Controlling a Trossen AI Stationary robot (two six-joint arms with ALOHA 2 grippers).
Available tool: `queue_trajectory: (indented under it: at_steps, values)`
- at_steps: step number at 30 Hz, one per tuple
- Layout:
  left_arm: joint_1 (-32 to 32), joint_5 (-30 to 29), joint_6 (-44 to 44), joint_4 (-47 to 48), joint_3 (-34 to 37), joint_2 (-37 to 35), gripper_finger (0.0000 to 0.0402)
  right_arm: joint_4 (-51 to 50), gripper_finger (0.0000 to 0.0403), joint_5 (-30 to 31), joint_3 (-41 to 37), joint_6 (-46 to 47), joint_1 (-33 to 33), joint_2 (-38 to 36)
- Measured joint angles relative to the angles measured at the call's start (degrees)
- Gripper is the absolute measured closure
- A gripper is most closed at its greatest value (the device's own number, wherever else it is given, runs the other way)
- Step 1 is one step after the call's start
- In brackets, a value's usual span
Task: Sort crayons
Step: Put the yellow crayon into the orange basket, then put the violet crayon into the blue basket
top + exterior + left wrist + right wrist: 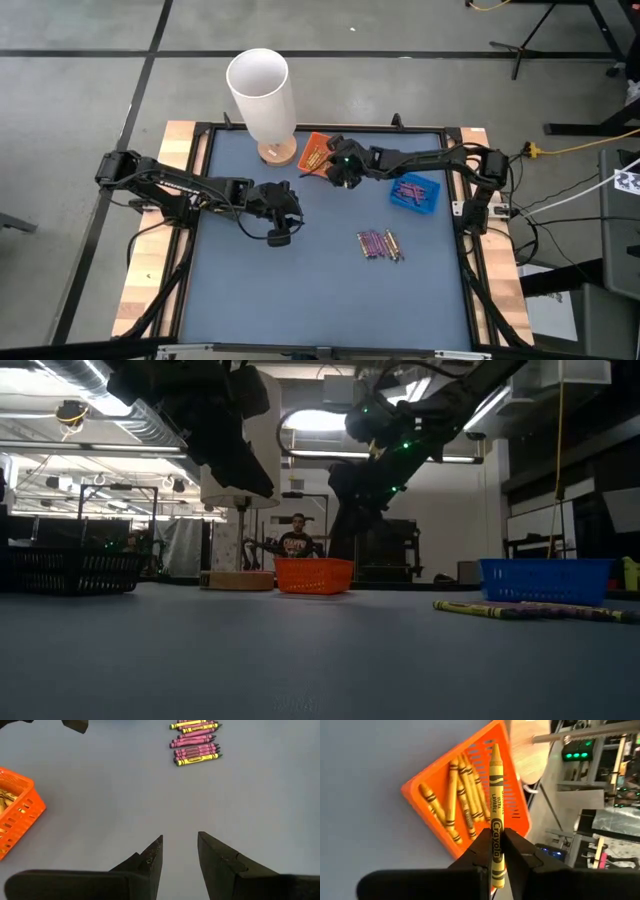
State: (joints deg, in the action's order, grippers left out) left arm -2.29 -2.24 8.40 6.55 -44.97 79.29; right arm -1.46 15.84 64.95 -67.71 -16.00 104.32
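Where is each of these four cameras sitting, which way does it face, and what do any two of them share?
High view: overhead, facing straight down on the table; both arms show.
Low view: at tabletop height, facing level across it into the room; arms hang from above.
Left wrist view: on the left arm, facing the loose crayons; its open fingers show.
Right wrist view: on the right arm above the orange tray; its fingers pinch a yellow crayon.
Shared: all four show the orange tray.

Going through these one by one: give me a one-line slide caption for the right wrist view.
Right claw holds a yellow crayon above the orange tray already holding several yellow crayons.
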Motion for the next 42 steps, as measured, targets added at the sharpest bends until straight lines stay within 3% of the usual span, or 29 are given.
queue_trajectory:
  at_steps: [19, 36, 42]
  values:
    - [0.0, 0.0, 0.0, 0.0, 0.0, 0.0, 0.0295, 1.9, 0.0246, 0.5, 0.0, 0.0, -0.2, 0.1]
    - [0.0, 0.0, 0.0, 0.0, 0.0, 0.0, 0.0295, 1.3, 0.0239, 0.5, 0.0, 16.8, -0.1, 0.1]
    - [0.0, 0.0, 0.0, 0.0, 0.0, 0.0, 0.0295, 0.8, 0.0239, 6.8, 0.0, 28.1, 0.5, 0.1]
